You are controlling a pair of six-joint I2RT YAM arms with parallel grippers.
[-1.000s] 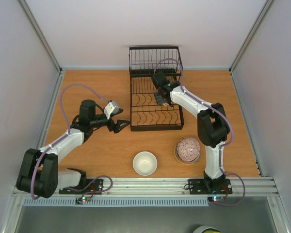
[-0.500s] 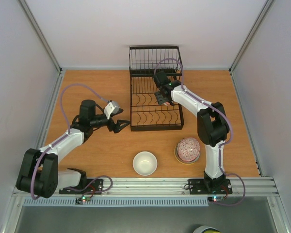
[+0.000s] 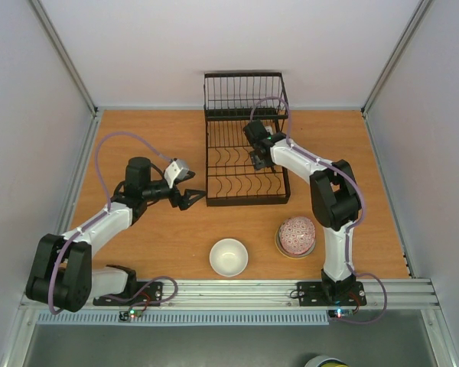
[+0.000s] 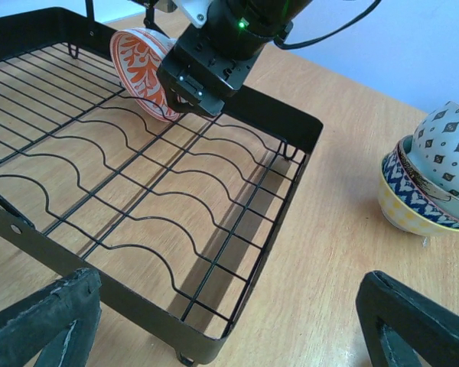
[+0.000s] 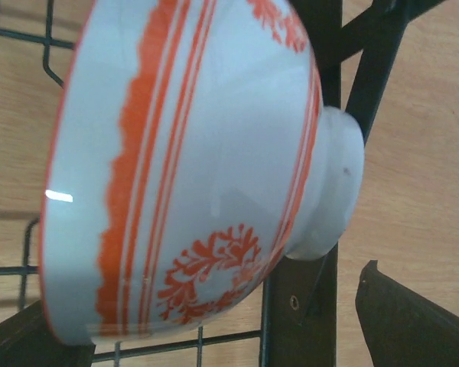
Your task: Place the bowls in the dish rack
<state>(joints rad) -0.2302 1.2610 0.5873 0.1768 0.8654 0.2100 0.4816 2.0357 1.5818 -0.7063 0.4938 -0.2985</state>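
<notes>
The black wire dish rack stands at the back centre. My right gripper is low over its right side, jaws wide open. A white bowl with orange-red patterns stands on its edge in the rack between the fingers, and the right finger is clear of its foot. It also shows in the left wrist view. My left gripper is open and empty beside the rack's front left corner. A plain white bowl and a stack of patterned bowls sit on the table in front.
The rack's taller wire basket section rises at its far end against the back wall. The bowl stack stands right of the rack's front corner. Grey walls close in the wooden table on both sides.
My right gripper has shifted slightly right and towards the front over the rack. The left arm and the bowls on the table have not moved.
</notes>
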